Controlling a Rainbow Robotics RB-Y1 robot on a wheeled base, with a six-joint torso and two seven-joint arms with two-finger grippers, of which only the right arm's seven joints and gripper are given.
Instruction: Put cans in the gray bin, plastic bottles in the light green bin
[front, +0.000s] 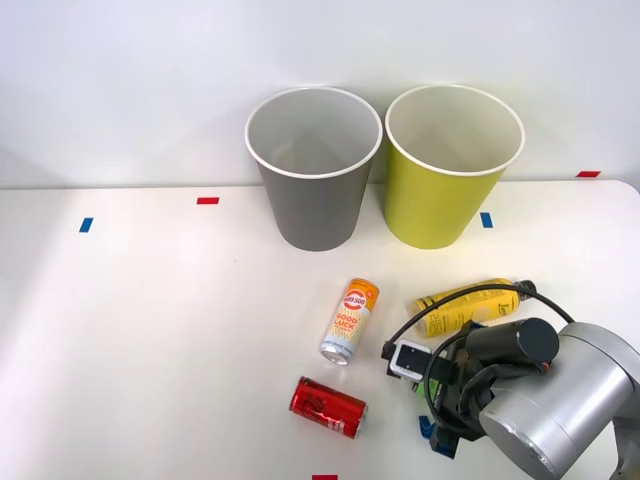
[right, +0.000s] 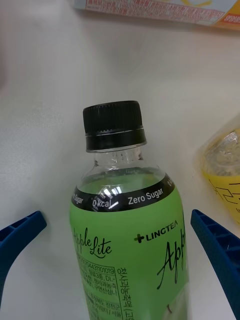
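The white desk is carrying everything, with 2 tall bins standing side by side at its far edge: the gray bin on the robot's left and the light green bin just beside it on the right, their rims nearly touching. The right arm is reaching in over the near right part of the desk, with its claw pointing down at the surface. In the wrist view the 2 blue fingers are standing wide apart on either side of the green-label bottle, which is lying on the desk between them; they appear not to be touching it, though the contact is hard to judge. The yellow-label bottle is lying on its side just beyond the arm, in front of the light green bin. The white-and-orange can is lying in front of the gray bin, and the red can is lying nearer the robot, close to it.
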